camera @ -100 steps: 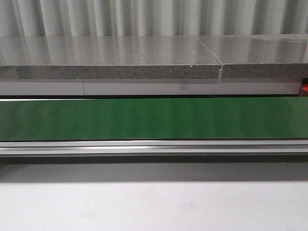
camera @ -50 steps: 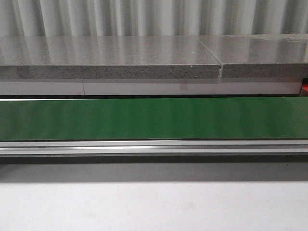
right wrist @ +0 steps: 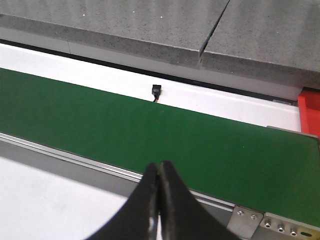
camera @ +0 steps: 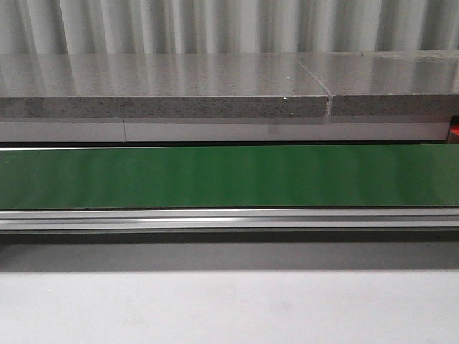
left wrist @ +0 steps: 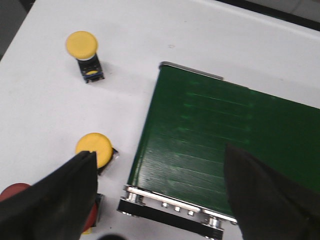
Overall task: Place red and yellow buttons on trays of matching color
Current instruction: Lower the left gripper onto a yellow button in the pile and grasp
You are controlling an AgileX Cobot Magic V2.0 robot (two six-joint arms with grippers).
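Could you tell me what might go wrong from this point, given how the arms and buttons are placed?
1. The left gripper is open beside the green belt, with a yellow button near one finger; descending here might clip the belt's end or knock the button.
2. A red button is mostly hidden by that finger, so aiming at it could be unreliable.
3. The right gripper is shut above the belt and must open before any grasp.

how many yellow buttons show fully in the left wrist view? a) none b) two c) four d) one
b: one yellow button stands far from the green belt, a second sits close beside the belt's end; the left tool is open over them.
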